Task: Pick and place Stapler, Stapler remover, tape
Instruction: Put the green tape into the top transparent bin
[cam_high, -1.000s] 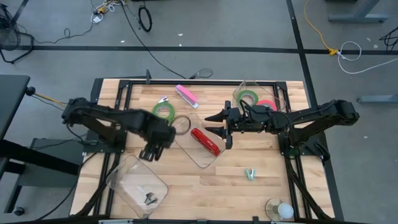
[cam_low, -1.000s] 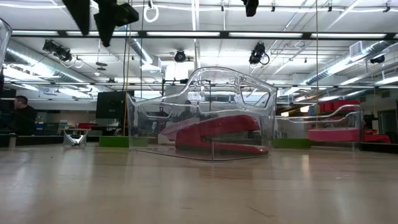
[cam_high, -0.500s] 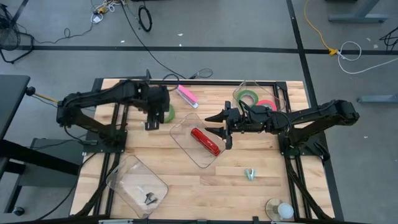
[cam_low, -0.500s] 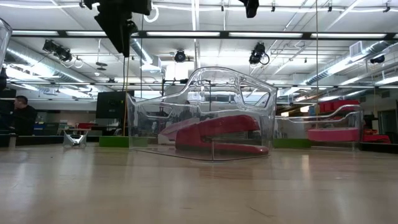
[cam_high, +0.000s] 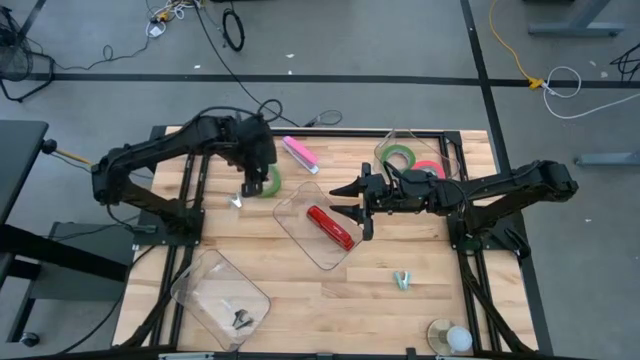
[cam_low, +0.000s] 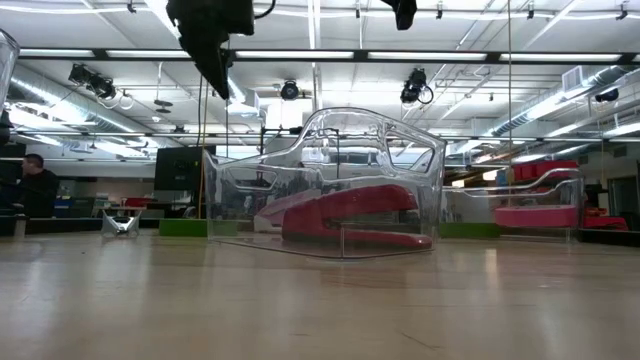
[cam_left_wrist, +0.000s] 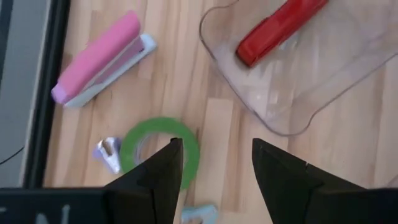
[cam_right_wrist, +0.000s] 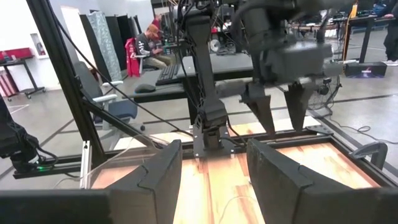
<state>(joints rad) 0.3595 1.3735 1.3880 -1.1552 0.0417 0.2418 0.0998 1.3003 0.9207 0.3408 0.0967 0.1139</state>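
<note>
While both end effectors gape empty: wooden table (cam_high: 420, 255), cabled workshop floor (cam_high: 400, 60).

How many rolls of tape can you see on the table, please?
3: one green roll under the left gripper, and a green roll and a red roll together in the far-right clear tray.

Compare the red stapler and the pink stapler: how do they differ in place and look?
The red stapler lies inside a clear tray mid-table; the pink stapler lies on the bare wood near the far edge. The red one is all red; the pink one has a pale base. Neither is gripped.
</note>
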